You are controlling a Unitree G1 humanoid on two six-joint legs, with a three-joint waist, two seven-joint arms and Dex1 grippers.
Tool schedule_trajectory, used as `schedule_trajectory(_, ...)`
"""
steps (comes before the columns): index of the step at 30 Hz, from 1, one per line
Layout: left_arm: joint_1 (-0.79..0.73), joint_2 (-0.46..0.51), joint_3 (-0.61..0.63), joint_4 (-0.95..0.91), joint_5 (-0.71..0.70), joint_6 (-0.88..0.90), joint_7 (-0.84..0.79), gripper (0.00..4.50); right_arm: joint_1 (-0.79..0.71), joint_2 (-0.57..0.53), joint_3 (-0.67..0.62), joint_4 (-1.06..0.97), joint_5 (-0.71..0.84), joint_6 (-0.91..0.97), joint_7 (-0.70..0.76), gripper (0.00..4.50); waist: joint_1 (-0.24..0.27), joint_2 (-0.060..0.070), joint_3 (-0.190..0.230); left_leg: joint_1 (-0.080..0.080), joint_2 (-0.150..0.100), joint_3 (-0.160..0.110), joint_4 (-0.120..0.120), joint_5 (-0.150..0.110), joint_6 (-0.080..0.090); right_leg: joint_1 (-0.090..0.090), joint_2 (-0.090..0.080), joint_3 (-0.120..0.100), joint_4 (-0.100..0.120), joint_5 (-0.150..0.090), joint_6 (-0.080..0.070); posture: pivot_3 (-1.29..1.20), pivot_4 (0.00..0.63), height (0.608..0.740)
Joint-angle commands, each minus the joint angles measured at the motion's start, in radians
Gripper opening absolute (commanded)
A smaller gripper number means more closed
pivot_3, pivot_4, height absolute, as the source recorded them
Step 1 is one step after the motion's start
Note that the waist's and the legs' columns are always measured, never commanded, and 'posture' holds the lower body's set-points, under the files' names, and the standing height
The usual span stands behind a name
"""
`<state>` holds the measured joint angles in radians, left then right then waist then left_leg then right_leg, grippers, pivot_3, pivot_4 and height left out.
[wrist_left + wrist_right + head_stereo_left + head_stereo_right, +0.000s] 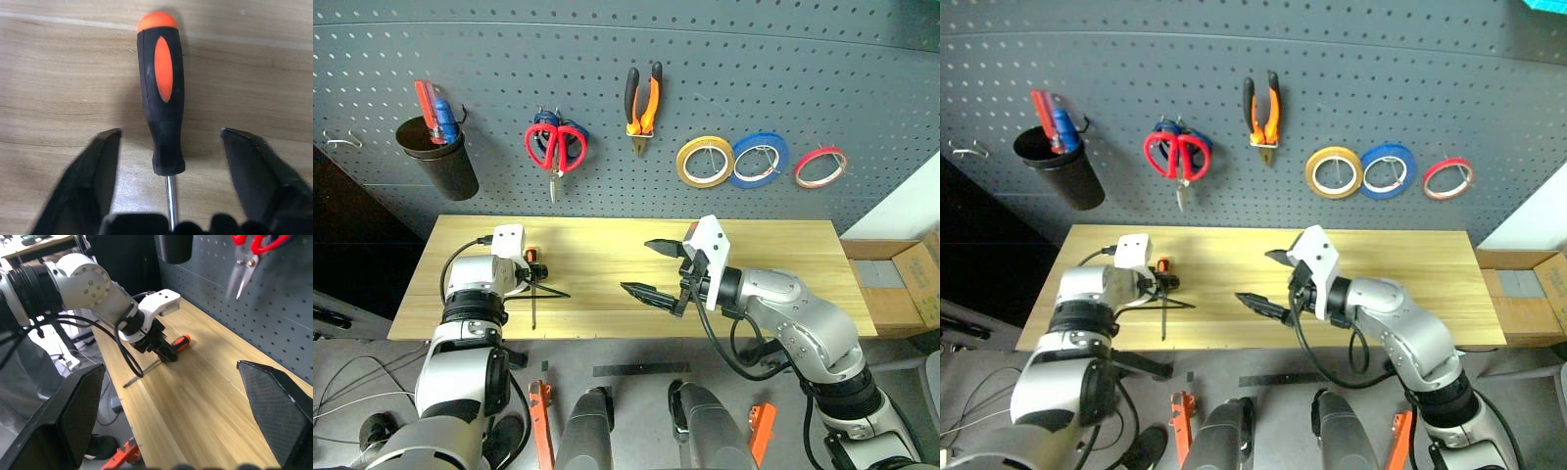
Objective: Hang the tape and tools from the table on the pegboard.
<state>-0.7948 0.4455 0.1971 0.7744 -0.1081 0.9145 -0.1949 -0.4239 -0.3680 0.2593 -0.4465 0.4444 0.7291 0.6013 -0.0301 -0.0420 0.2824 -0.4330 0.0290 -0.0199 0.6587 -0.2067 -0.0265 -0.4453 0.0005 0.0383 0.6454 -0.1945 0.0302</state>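
Observation:
A small screwdriver [530,258] with an orange-and-black handle [164,98] lies on the light wooden table [773,255] near its left end. Its shaft points toward the front edge. My left gripper [170,132] is lowered over it and open, one finger on each side of the handle with a gap on both sides. The right gripper [638,266] hovers open over the middle of the table, holding nothing. On the dark pegboard [754,69] hang the red tape [798,173], the red-handled scissors [555,157] and the orange-and-black pliers [643,98].
A yellow tape roll [683,162] and a blue one [736,174] hang left of the red ring. A black cup [438,162] with red and blue screwdrivers hangs at the far left, beside a bare hook [342,140]. A cardboard box [901,279] stands past the table's right end.

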Motion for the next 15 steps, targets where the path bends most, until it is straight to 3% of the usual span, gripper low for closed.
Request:
schedule_trajectory(1, -0.021, 0.009, -0.009, 0.018, 0.006, -0.037, -0.009, 2.05, -0.007, -0.009, 0.008, -0.014, -0.028, -0.007, -0.008, 4.5, 0.0, 0.0, 0.0, 0.0, 0.0, 0.0, 0.0, 0.0, 0.0, 0.0, 0.0, 0.0, 0.0, 0.0, 0.0, -0.01, 0.302, 0.74)
schedule_trajectory(5, -0.032, 0.002, -0.008, 0.025, 0.002, -0.033, -0.003, 0.55, -0.007, -0.015, 0.014, -0.01, -0.048, -0.007, -0.007, 4.5, 0.0, 0.0, 0.0, 0.0, 0.0, 0.0, -0.001, 0.0, 0.0, -0.001, 0.0, 0.0, 0.0, 0.0, 0.0, -0.01, 0.301, 0.74)
schedule_trajectory(6, -0.03, 0.002, -0.007, 0.024, 0.002, -0.032, -0.001, 0.34, -0.008, -0.015, 0.015, -0.009, -0.051, -0.008, -0.007, 4.5, 0.0, 0.0, 0.0, 0.0, 0.0, 0.0, -0.001, 0.0, 0.0, -0.001, 0.0, 0.0, 0.0, 0.0, 0.0, -0.01, 0.301, 0.74)
schedule_trajectory(12, -0.012, 0.006, -0.003, -0.004, -0.003, -0.018, 0.001, 0.33, -0.013, -0.011, 0.013, 0.003, -0.061, -0.017, 0.001, 4.5, 0.0, 0.0, 0.0, 0.0, 0.0, 0.001, -0.003, 0.0, 0.0, -0.001, 0.0, 0.001, -0.001, 0.0, 0.0, -0.01, 0.298, 0.74)
schedule_trajectory(15, 0.04, 0.007, -0.018, -0.132, -0.007, 0.026, -0.008, 0.33, -0.015, -0.006, 0.007, 0.007, -0.059, -0.022, 0.011, 4.5, -0.001, 0.0, 0.0, 0.0, 0.0, 0.002, -0.005, 0.0, 0.0, -0.002, 0.0, 0.001, -0.002, 0.0, 0.0, -0.01, 0.292, 0.74)
